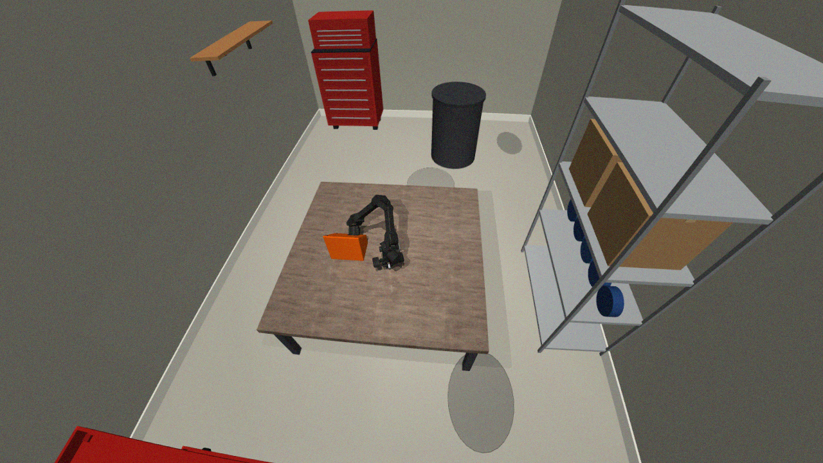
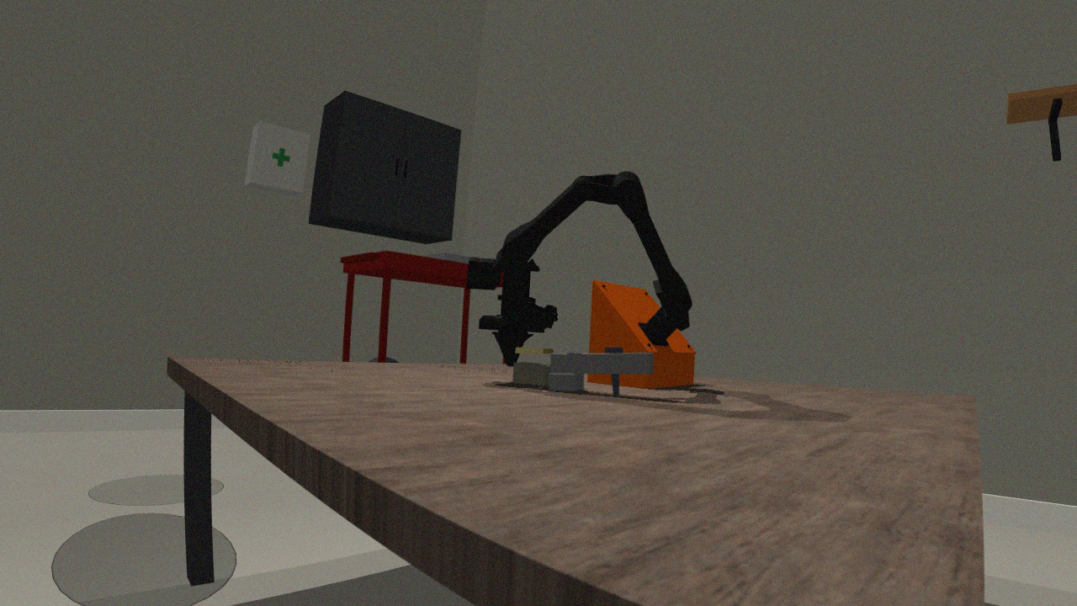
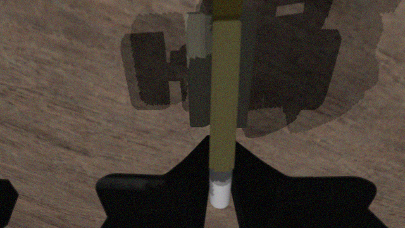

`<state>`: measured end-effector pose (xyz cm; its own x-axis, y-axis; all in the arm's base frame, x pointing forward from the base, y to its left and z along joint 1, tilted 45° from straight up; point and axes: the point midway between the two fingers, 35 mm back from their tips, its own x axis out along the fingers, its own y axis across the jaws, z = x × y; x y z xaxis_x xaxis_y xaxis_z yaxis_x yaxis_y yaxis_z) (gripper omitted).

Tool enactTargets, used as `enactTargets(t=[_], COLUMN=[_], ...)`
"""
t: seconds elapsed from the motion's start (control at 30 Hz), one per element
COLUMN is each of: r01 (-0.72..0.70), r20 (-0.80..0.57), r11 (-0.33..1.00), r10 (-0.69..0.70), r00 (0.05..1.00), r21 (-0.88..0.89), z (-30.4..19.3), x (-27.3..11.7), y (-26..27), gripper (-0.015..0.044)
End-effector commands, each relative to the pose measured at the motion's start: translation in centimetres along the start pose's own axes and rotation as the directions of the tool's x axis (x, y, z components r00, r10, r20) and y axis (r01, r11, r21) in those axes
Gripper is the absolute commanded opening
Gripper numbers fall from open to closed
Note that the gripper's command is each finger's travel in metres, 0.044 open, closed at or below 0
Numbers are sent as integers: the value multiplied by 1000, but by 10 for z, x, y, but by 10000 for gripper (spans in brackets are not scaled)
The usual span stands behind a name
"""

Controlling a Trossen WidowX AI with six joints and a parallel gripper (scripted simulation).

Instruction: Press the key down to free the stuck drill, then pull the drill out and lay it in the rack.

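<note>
The drill [image 2: 533, 350] [image 3: 224, 95] lies between the fingers of the gripper [image 1: 389, 265] [image 2: 511, 363] [image 3: 218, 140], above the rack [image 2: 530, 374] [image 3: 199, 92] on the table [image 1: 425, 305] [image 2: 602, 467] [image 3: 63, 142].
</note>
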<state>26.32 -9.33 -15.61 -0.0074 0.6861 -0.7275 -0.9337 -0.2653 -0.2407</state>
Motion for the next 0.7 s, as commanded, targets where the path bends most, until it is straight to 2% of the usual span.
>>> enactTargets(t=[0.0, 0.67], r01=[3, 3], r20=[8, 9], r11=[1000, 1000], r10=[-3, -3], r00=[1000, 1000], r21=[10, 10], z=[1, 1], x=[5, 25], y=[1, -1], gripper=[0, 0])
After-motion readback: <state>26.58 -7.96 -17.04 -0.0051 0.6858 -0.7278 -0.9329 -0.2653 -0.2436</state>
